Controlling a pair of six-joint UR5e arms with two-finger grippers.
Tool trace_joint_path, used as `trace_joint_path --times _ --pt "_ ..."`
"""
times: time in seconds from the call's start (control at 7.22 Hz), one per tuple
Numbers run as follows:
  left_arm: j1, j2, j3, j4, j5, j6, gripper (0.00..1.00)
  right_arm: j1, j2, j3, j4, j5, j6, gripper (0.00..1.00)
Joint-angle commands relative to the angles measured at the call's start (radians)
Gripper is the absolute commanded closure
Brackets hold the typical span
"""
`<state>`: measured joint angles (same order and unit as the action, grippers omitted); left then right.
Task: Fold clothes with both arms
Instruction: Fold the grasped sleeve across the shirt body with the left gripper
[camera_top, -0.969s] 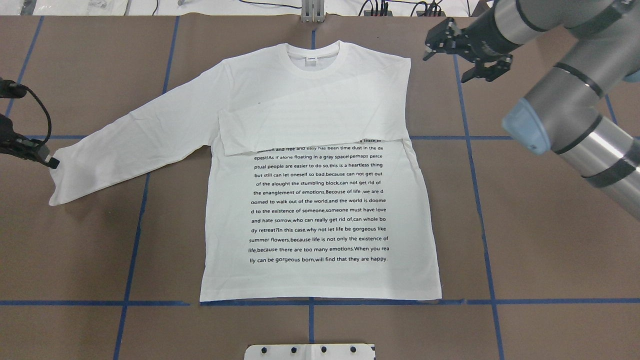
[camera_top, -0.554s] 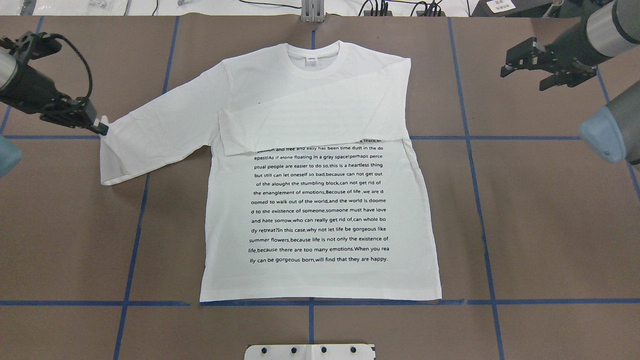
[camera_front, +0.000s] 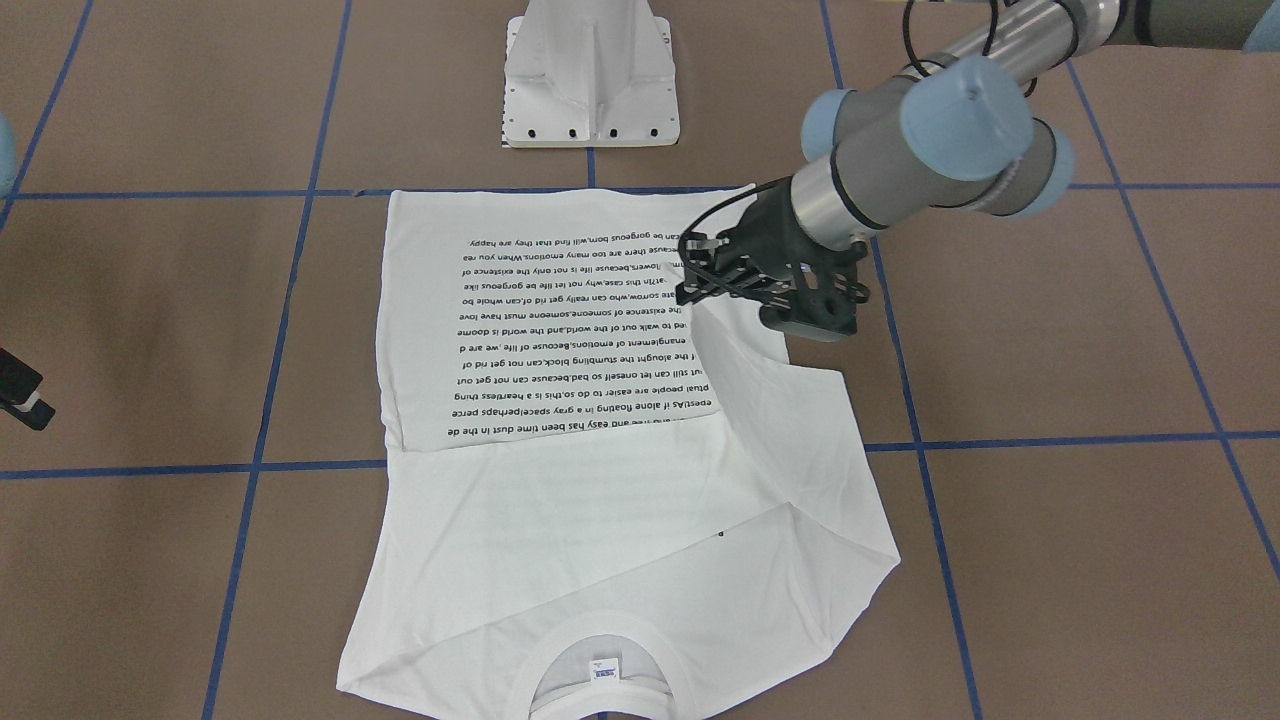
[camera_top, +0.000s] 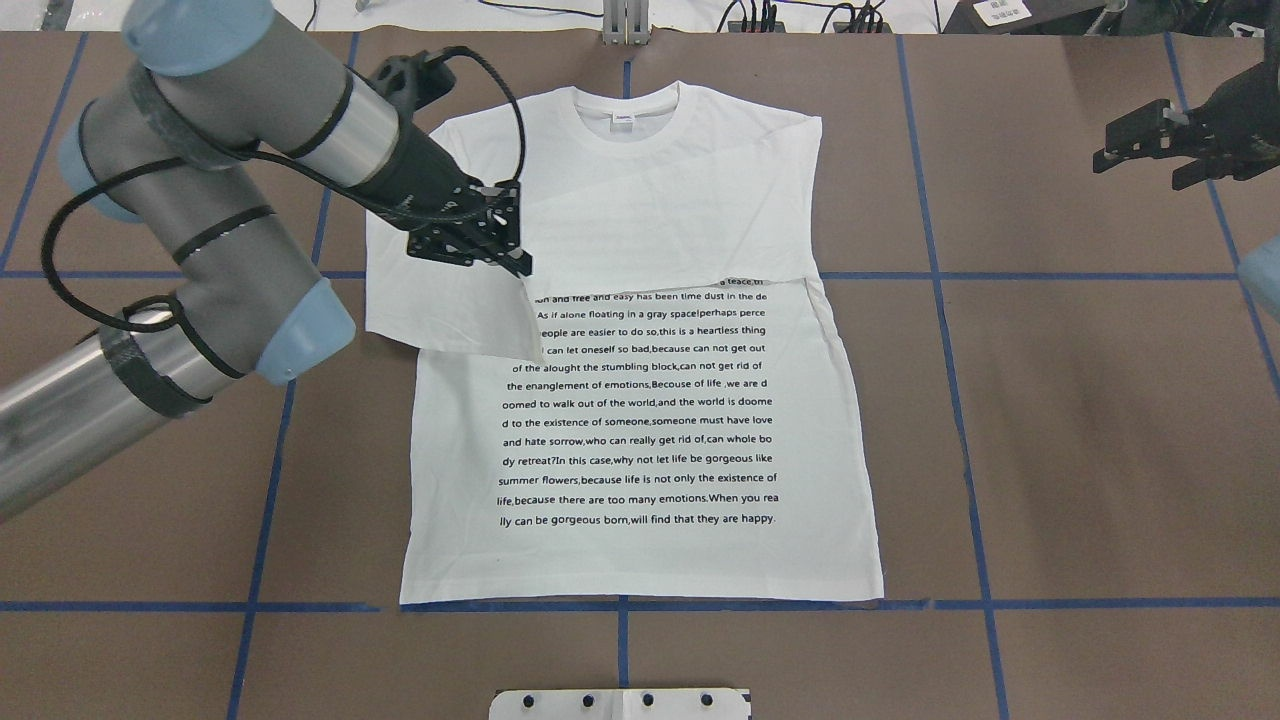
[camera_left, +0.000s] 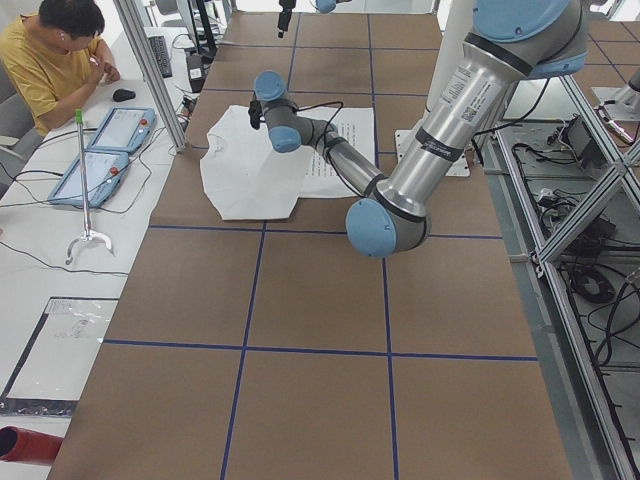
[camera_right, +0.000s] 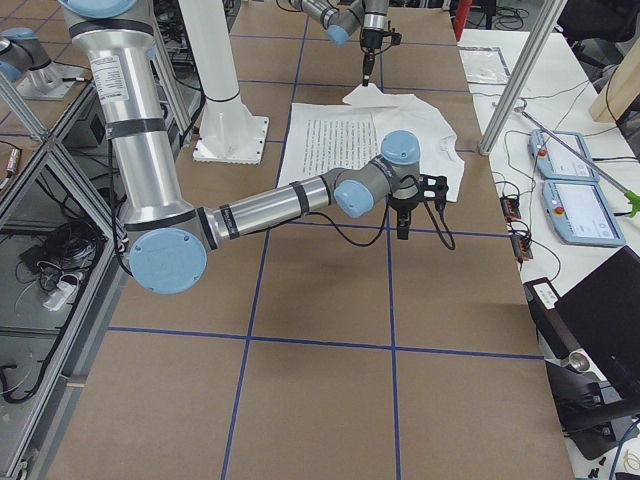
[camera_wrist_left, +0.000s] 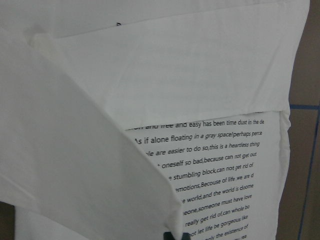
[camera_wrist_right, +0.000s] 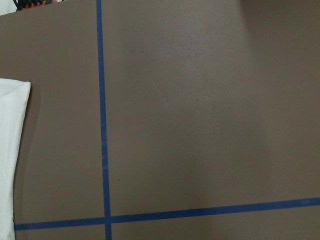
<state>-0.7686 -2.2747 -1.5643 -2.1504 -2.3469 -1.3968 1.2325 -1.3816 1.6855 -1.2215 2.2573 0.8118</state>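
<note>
The white long-sleeved T-shirt (camera_top: 640, 420) lies flat on the brown table, text side up, collar (camera_top: 625, 115) at the far edge. One sleeve (camera_top: 650, 245) is folded across the chest. My left gripper (camera_top: 518, 265) is shut on the cuff of the other sleeve (camera_top: 450, 310) and holds it lifted over the shirt's left chest; this also shows in the front view (camera_front: 690, 292). In the left wrist view the sleeve cloth (camera_wrist_left: 75, 150) hangs over the text. My right gripper (camera_top: 1140, 165) is open and empty, well off the shirt at the far right.
The white pedestal base (camera_front: 590, 90) stands at the table's near edge behind the shirt's hem. Blue tape lines (camera_top: 960, 350) cross the brown table. An operator (camera_left: 50, 60) sits beside two pendants (camera_left: 100, 150) past the far edge.
My left gripper has carried the sleeve cuff from the far left inward over the shirt's chest. My right arm has drawn further back to the right.
</note>
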Motion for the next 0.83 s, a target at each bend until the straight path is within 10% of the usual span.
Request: trace_joint_path --times 0.0,0.28,0.69 --pt "0.206 -0.217 0.207 -0.145 0.314 -0.098 1.0 0.015 -0.039 0.0 0.007 0.03 -0.039 0.0" --pt "0.303 -0.44 0.551 -0.271 0.531 -0.114 1.0 0.019 -0.057 0.0 0.008 0.064 -0.043 0.0" --pt "0.314 -0.436 0.572 -0.281 0.578 -0.114 1.0 0.019 -0.079 0.0 0.008 0.091 -0.042 0.0"
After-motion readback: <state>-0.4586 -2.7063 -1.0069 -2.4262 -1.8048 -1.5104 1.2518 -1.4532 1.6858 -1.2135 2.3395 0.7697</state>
